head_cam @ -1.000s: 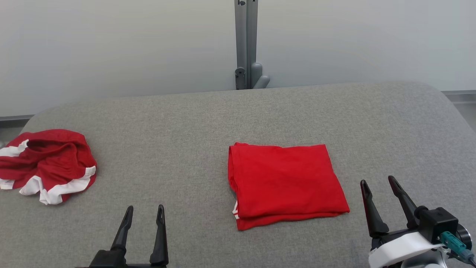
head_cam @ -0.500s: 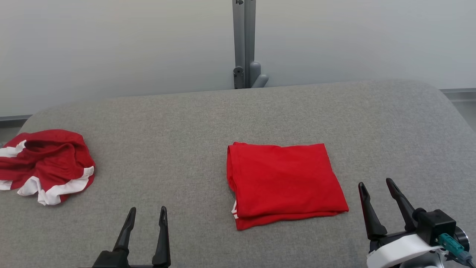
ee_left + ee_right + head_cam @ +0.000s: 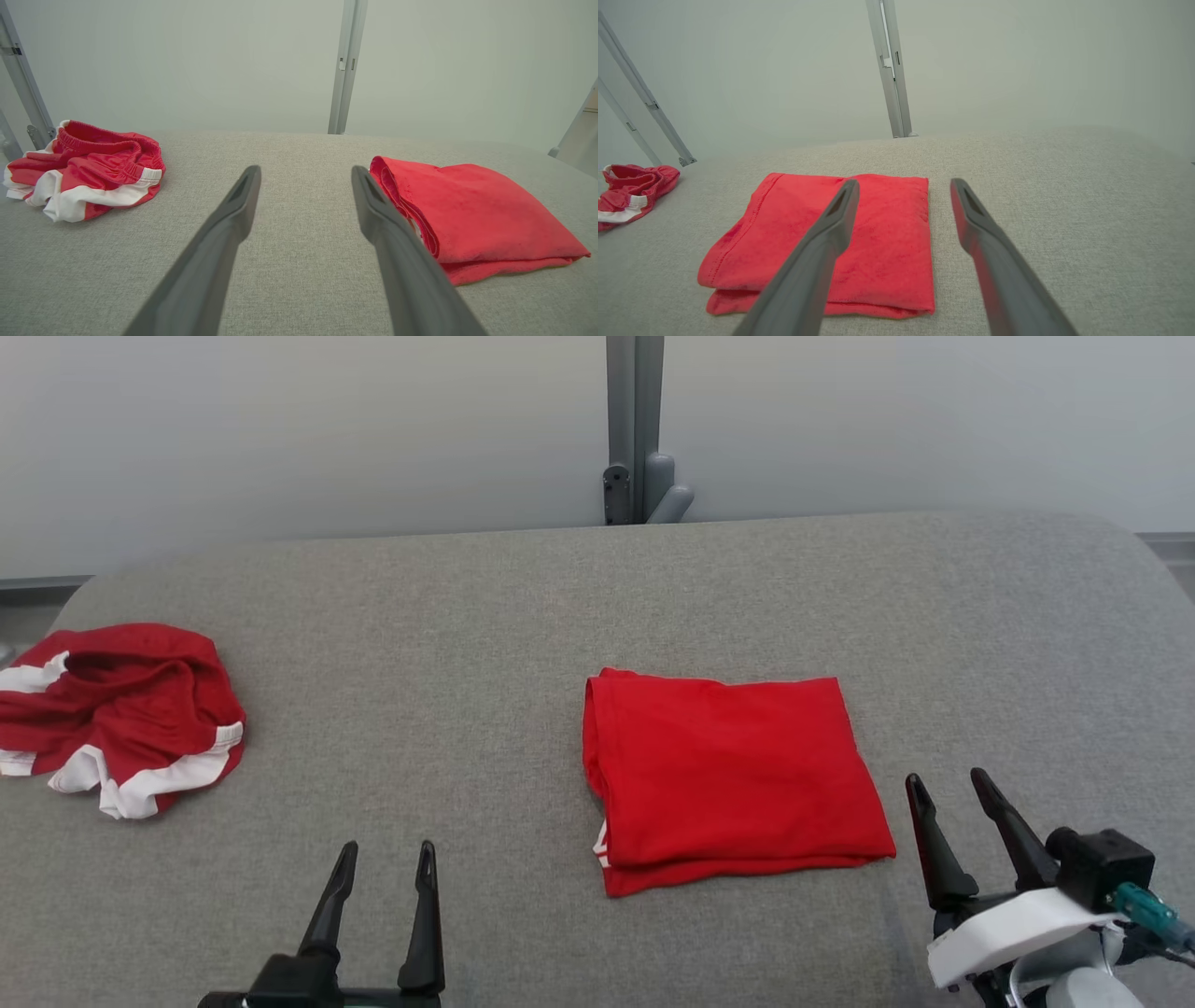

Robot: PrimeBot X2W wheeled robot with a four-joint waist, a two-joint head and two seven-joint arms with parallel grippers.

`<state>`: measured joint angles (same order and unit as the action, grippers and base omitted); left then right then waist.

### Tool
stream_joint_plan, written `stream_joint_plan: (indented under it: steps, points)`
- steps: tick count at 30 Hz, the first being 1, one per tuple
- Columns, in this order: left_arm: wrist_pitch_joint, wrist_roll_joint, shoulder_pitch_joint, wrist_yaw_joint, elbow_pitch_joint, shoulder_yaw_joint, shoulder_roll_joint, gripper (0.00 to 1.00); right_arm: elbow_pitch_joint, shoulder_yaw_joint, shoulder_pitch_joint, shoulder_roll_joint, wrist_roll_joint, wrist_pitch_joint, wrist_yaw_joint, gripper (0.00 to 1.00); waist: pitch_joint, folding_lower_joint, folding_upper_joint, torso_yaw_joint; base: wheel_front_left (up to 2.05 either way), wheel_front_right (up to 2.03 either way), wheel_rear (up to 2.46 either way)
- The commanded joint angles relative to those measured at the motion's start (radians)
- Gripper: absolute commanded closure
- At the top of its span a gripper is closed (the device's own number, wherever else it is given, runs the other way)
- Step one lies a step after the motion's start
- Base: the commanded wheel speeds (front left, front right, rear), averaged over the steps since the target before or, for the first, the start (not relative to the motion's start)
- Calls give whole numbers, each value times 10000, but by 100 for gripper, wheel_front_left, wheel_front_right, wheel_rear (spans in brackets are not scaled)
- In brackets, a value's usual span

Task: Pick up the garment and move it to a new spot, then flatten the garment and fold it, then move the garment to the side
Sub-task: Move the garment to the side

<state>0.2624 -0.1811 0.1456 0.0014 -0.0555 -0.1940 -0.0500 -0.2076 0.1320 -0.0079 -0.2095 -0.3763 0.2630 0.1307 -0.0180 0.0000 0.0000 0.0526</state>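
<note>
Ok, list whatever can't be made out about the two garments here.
- Crumpled red-and-white garment: its left part is cut off by the left edge of the head view, and its own bunching hides the inner folds.
- Folded red garment: the top layer hides the lower layers. In the left wrist view, one of the left gripper's jaws covers its near corner.

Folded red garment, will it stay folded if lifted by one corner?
Probably not: the folded red garment is soft, loosely layered cloth, so it would likely droop open. Pushed, it may bunch, since the grey table looks textile-covered.
</note>
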Motion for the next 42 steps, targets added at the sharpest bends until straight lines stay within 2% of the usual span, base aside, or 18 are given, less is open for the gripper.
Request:
stream_joint_plan:
  steps: [1,9,13,20,27,28,29,32,33,42]
  points:
    - [18,40,-227,58,77,-23,-11,0,-97,41,-218,-122,-205,36,-1,0,247,0,0,156,0,0,0]
    - [18,30,-887,174,373,-603,-12,0,-1678,1249,-2101,-1526,-3156,35,-1,0,1653,0,0,600,0,0,0]
    - [18,13,-1231,168,245,-818,-12,0,-2363,2352,-2802,-2126,-4876,-92,-1,0,2141,0,0,840,0,0,0]
    - [18,-41,-1701,263,208,-979,-12,0,-2585,3690,-3457,-2809,-7662,-527,-1,0,2692,0,0,1086,0,0,0]
    - [18,71,-1918,286,219,-1093,-12,0,-2202,4508,-3693,-3215,-9642,-1051,-1,0,2938,0,0,1058,0,0,0]
    - [18,84,-1943,294,216,-1096,-12,0,-2120,4605,-3707,-3270,-9785,-1087,-1,13,2953,0,0,1045,0,0,0]
    - [18,98,-1971,297,215,-1100,-12,0,-2031,4692,-3705,-3323,-9972,-1102,-1,44,2960,0,0,1029,0,0,0]
    - [18,130,-1997,293,178,-1098,-12,0,-1839,4875,-3661,-3536,-10330,-1018,-1,79,2921,0,0,974,0,0,0]
    - [18,148,-1989,296,167,-1100,-12,0,-1755,4906,-3608,-3585,-10482,-980,-1,100,2890,0,0,948,0,0,0]
    - [18,237,-1804,231,108,-1065,-12,0,-1345,5144,-3436,-4012,-10872,-561,-1,100,2603,0,0,520,0,0,0]
